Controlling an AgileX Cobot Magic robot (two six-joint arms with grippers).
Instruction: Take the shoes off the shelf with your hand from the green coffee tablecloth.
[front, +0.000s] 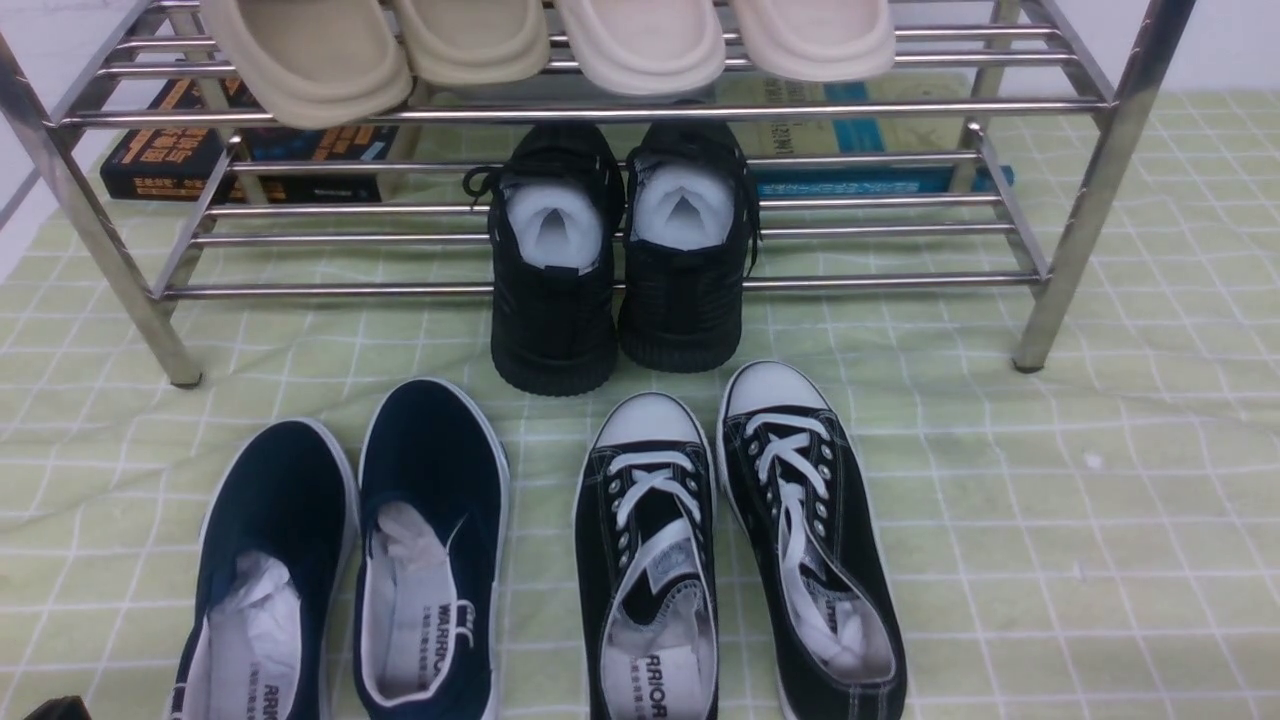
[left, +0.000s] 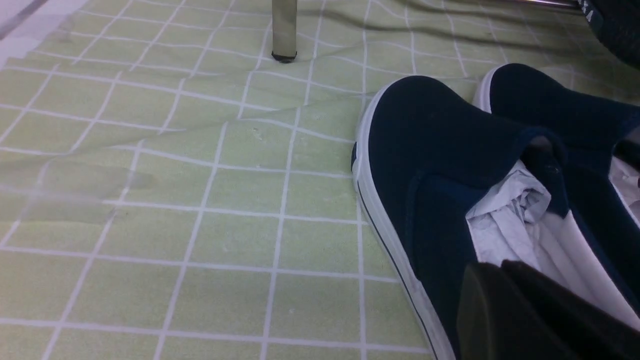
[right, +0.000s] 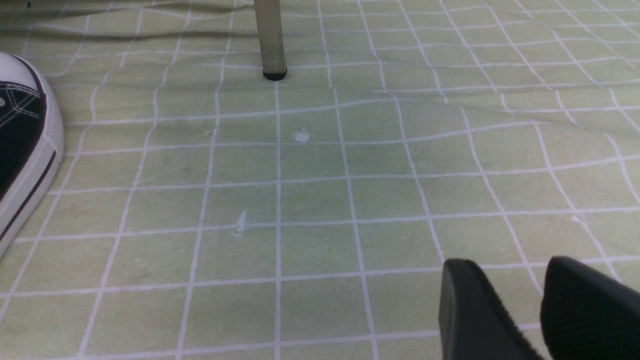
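Left gripper (left: 505, 295) jaws nearly clenched, at navy shoes (front: 350, 560) near tablecloth (front: 1050, 560) front-left corner, holding nothing I can see; right gripper (right: 535, 305) parted, empty. Risk: pulling away cld snag paper stuffing, drag the shoe.

Behind the shelf (front: 600, 110), plain white wall (front: 1235, 45), seen past both ends of the top tier. Just left of the shelf's left leg, a strip of pale bare surface (front: 12, 235) crossed by a grey line. Behind the shelf's lower tier, lying flat, a dark book with orange lettering (front: 160, 165) toward the left end and a blue-and-tan book (front: 860, 135) toward the right end. Soft, even light throughout; bright glints along the shelf's tubes, only faint shadows beneath it.
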